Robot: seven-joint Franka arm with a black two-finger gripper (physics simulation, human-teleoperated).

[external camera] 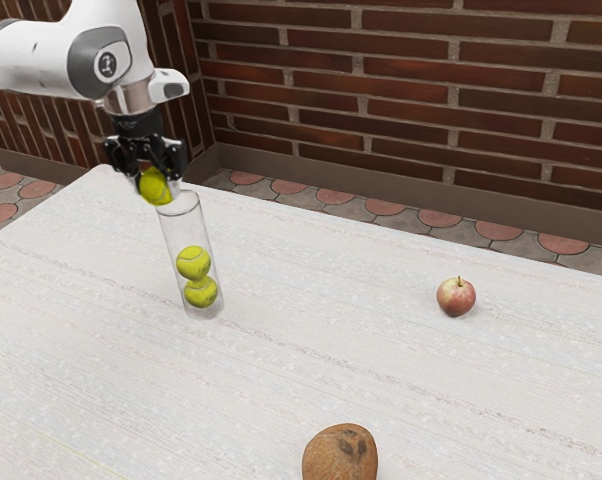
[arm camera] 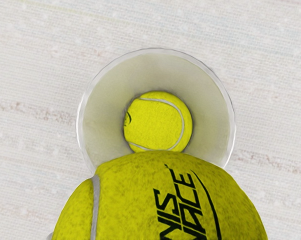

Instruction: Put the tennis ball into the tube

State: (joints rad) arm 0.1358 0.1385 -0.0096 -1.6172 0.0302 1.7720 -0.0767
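While a dark-red brick wall (external camera: 421, 90) with pale mortar and a floor (external camera: 381, 207) of rounded reddish tiles lie beyond it, your broad table (external camera: 311, 370) carries a whitish, woven-looking surface with faint brownish streaks. Your arm (external camera: 41, 60), smooth and white with grey caps, reaches in from the exterior view's upper left. Below it, the tube (external camera: 186, 232) stands upright on the table, its long axis vertical and its round mouth facing up; its wall is clear, smooth and cylindrical. Your black gripper (external camera: 155, 190) is beside and above that mouth, pointing down, its two fingers clamped on the tennis ball (external camera: 156, 186) from opposite sides.

You have a brown, rounded coconut (external camera: 336, 460) near the exterior view's lower edge, partly cut off, with darker patches on its shell. The smooth red-and-yellow apple (external camera: 456, 297), its short stem up, sits well apart from the tube toward the exterior view's right.

The ball you hold is at the tube's mouth, off to one side of its centre, overlapping the rim (arm camera: 231, 125) in the wrist view; you cannot tell whether they touch. Being round, it has no long axis; its black lettering and a pale seam face the wrist camera across yellow felt. Inside the tube, an upper ball (external camera: 193, 262) lies above a lower ball (external camera: 201, 292), taking up the lower part.
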